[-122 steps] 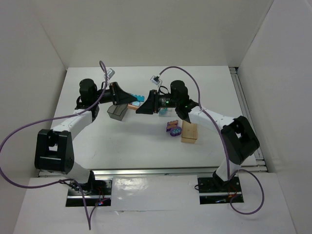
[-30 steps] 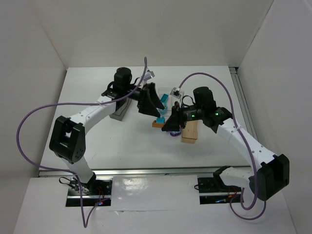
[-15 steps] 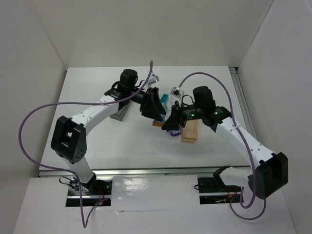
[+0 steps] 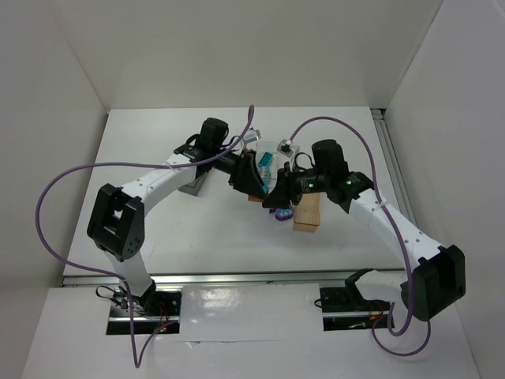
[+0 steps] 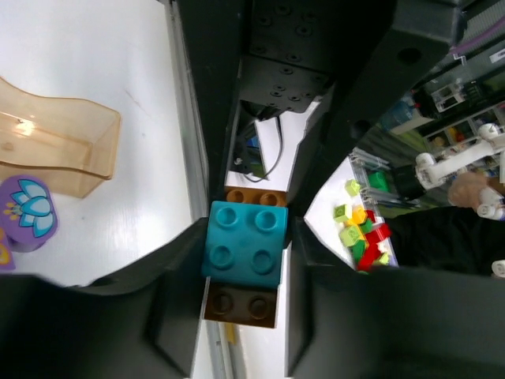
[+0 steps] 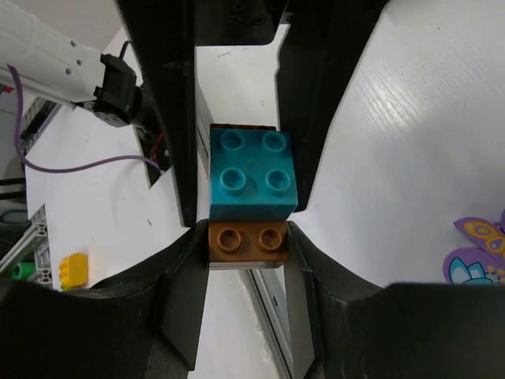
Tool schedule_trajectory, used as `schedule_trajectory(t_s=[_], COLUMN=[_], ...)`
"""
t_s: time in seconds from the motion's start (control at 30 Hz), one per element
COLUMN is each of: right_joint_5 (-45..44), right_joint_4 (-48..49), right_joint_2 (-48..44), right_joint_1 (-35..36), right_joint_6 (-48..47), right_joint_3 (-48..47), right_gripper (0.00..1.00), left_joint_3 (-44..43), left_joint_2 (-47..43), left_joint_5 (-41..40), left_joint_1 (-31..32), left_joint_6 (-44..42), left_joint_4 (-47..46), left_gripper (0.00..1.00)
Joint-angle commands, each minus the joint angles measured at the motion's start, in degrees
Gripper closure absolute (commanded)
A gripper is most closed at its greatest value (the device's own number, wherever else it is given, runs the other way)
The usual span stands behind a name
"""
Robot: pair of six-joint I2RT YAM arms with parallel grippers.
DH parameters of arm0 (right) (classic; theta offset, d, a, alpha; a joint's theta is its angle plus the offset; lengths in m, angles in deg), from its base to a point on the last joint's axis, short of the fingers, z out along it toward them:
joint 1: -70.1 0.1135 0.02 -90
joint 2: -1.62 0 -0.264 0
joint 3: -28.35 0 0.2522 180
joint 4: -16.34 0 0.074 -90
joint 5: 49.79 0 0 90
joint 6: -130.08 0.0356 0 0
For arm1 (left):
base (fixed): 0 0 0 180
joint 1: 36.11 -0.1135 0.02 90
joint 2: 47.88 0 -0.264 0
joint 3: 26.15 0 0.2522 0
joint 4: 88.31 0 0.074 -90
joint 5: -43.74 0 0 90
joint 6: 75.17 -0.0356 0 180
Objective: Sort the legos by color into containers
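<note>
Teal brick (image 5: pixel 245 243), stacked on an orange brick (image 5: pixel 241 304), sits pinched between the fingers of the left claw (image 5: pixel 243 253), which is closed on its sides.

Right wrist: the right claw (image 6: pixel 246 253) is clamped narrowly on the orange brick, with the teal brick on top.

From above, both claws meet over the surface (image 4: pixel 173 229), just beside the amber bin (image 4: pixel 308 213).

Left fingers (image 5: pixel 175 296) clamp teal brick (image 5: pixel 243 249) stacked on orange brick (image 5: pixel 251 196). Amber bin (image 5: pixel 55 154) and purple flower piece (image 5: pixel 28 213) on table (image 5: pixel 95 55).
</note>
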Motion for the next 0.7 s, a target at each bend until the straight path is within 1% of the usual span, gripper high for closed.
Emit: schedule_trajectory(t_s=[0.0,0.03,0.07,0.13,0.17,0.23,0.27,0.33,0.37,0.4,0.43,0.47,0.5,0.53,0.57,0.6,0.63,0.67], right_joint_5=[-0.6,-0.6,-0.6,-0.6,-0.6,-1.8,-2.6,-5.5,-7.1,-8.6,-12.9,-15.7,-18.0,-20.5,-21.5,-22.4,-23.0,-23.0], right_joint_4=[2.8,2.8,2.8,2.8,2.1,0.4,-0.4,-1.0,-1.7,-1.7,-2.3,-2.3,-2.3,-2.3,-0.8,-0.2,-0.2,0.7], right_joint_2=[0.0,0.0,0.0,0.0,0.0,0.0,0.0,0.0,-0.6,-0.7,-1.3,-2.1,-2.1,-2.8,-3.7,-3.7,-5.0,-5.0], right_joint_1=[-0.3,-0.3,-0.3,-0.3,-0.3,-0.3,-0.3,-0.3,-0.3,-0.3,-0.3,-0.3,-0.3,-0.3,-0.3,-0.3,-0.3,-0.3], right_joint_6=[0.3,0.3,0.3,0.3,-0.4,-1.1,-1.1,-1.6,-1.6,-1.6,-1.6,0.4,0.4,0.9,1.8,1.8,2.4,3.0], right_joint_3=[-0.6,-0.1,-0.1,-0.1,0.4,0.5,0.5,1.1,1.1,1.9,1.9,3.2,4.0,4.6,6.1,6.9,7.9,7.9], right_gripper=[0.83,0.83,0.83,0.85,0.85,0.86,0.86,0.86,0.86,0.87,0.87,0.87,0.88,0.89,0.89,0.89,0.90,0.90], left_joint_3=[-2.6,-2.6,-3.1,-3.1,-3.1,-3.1,-3.1,-3.1,-3.1,-3.1,-2.0,-1.3,-0.3,1.3,1.8,1.8,1.8,1.8], left_joint_2=[0.9,0.9,0.9,0.9,0.9,0.9,0.9,0.9,0.9,0.4,0.4,-0.2,-0.2,-0.2,-0.2,-0.2,-0.2,-0.2], left_joint_5=[0.8,0.8,0.8,0.2,0.2,0.2,-0.3,-0.3,-0.3,-0.3,-0.3,-0.3,-0.3,-0.3,-0.3,-0.3,-0.3,-0.3], left_joint_1=[0.2,0.2,0.2,0.2,0.2,0.2,0.2,-0.3,-1.0,-1.7,-1.7,-2.6,-3.3,-4.1,-4.1,-4.8,-4.8,-4.8], left_joint_6=[-2.6,-2.6,-2.0,-2.0,-2.0,-1.3,-1.3,-0.6,-0.1,1.1,2.5,4.2,8.3,10.2,13.9,15.1,16.6,16.6], left_joint_4=[0.0,0.0,0.0,0.0,0.0,0.0,-0.7,-0.7,-2.1,-3.2,-4.9,-7.0,-12.2,-14.8,-18.6,-18.7,-20.6,-20.6], left_gripper=[0.54,0.66,0.70,0.75,0.75,0.78,0.84,0.90,0.98,1.00,1.00,1.00,1.00,1.00,1.00,1.00,1.00,1.00])
